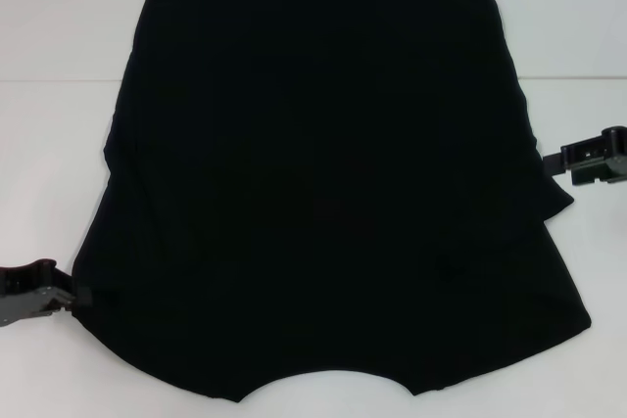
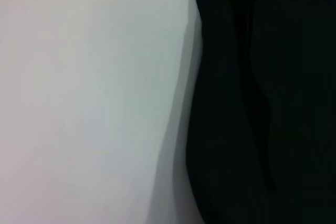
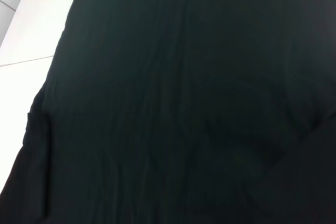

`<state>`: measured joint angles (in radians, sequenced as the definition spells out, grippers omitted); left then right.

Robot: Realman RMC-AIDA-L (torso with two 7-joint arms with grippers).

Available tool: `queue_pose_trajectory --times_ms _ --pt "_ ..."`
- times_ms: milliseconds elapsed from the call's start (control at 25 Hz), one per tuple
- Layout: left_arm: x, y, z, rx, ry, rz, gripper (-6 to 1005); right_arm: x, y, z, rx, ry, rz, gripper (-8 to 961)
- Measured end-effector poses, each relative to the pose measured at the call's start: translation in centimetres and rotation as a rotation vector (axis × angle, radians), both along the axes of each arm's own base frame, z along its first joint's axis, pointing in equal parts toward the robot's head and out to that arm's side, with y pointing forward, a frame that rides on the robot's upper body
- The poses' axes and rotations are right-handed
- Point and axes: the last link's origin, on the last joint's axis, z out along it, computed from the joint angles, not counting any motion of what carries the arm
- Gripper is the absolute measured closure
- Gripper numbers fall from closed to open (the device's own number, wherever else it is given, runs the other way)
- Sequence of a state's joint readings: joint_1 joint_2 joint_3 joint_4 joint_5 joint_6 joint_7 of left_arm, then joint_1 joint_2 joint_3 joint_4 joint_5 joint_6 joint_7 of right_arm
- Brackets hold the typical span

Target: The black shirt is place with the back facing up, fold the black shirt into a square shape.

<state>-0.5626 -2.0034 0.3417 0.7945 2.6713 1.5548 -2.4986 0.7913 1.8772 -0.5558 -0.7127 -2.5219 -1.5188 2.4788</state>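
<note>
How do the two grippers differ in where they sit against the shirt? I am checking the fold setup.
The left gripper sits low at the near left corner of the black shirt, while the right gripper sits farther up, about midway along the right edge. The left gripper touches the cloth edge; the right gripper's tip is above a sleeve fold that juts out. Both are black, pointing inward, the right one higher above the table.

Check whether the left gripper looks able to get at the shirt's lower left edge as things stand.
Probably yes. The left gripper sits right at the left edge of the black shirt, low on the white table, with nothing between them. Whether it already pinches the fabric cannot be told.
</note>
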Motion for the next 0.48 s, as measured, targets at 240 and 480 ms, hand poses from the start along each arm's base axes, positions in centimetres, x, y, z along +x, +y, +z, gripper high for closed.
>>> queue_pose_trajectory --times_ms 240,480 --pt "2.0 0.0 0.1 -0.026 -0.114 -0.091 955 0.8 -2.0 0.5 -0.103 0.003 -0.001 358" --pt "3.1 0.7 -0.2 -0.045 -0.136 -0.131 955 3.2 -4.8 1.0 -0.204 -0.032 -0.069 358"
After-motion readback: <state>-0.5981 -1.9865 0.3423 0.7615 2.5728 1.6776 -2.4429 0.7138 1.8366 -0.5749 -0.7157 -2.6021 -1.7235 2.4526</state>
